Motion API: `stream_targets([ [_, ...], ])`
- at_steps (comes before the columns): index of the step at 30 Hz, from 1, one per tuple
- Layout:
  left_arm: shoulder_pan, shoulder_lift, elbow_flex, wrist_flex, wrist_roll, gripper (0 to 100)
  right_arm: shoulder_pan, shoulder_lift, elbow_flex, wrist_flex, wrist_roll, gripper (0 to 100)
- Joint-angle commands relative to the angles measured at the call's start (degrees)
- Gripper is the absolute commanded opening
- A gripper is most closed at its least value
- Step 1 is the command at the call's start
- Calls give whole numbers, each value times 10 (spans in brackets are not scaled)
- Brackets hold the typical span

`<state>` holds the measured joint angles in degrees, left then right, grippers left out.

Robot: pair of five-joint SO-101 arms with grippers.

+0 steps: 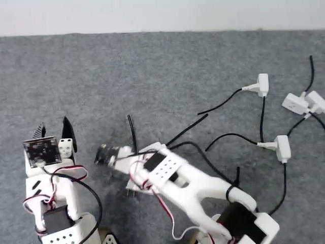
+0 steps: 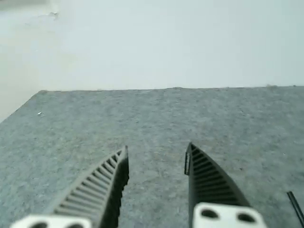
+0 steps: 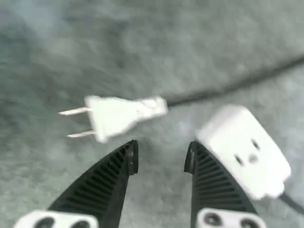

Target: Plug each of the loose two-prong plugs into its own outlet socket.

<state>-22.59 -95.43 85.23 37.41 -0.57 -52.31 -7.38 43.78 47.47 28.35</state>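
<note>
Grey felt mat point(image 1: 152, 66), laid over the table. Loose white two-prong plug point(image 3: 118, 116) on a black cord: we log it lying flat on the mat, just ahead of the right gripper point(image 3: 161, 152), not gripped. White outlet socket block point(image 3: 244, 149): just beside one finger of that gripper. Right fingers: spread apart. Left gripper point(image 2: 156, 156): spread apart, over the mat. We count four further white corded blocks point(image 1: 281, 148), well apart from both arms.

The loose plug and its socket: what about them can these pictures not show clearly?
Right wrist view: the plug is blurred, so fine detail is lost.
Right wrist view: the cord of the socket runs off the edge.
High view: the right arm lies over both, hiding most of them.
</note>
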Motion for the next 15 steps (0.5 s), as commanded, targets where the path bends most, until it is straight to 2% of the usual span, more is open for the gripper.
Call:
stream_targets([
  [1, -19, -6, -36, -12, 16, 196, -49, 0, -29, 7, 14, 169],
  [9, -19, -6, -76, 36, 16, 196, -60, -4, -34, 24, 105, 169],
  [15, -19, -6, -96, 59, 14, 196, -61, -22, -44, 84, 279, 169],
])
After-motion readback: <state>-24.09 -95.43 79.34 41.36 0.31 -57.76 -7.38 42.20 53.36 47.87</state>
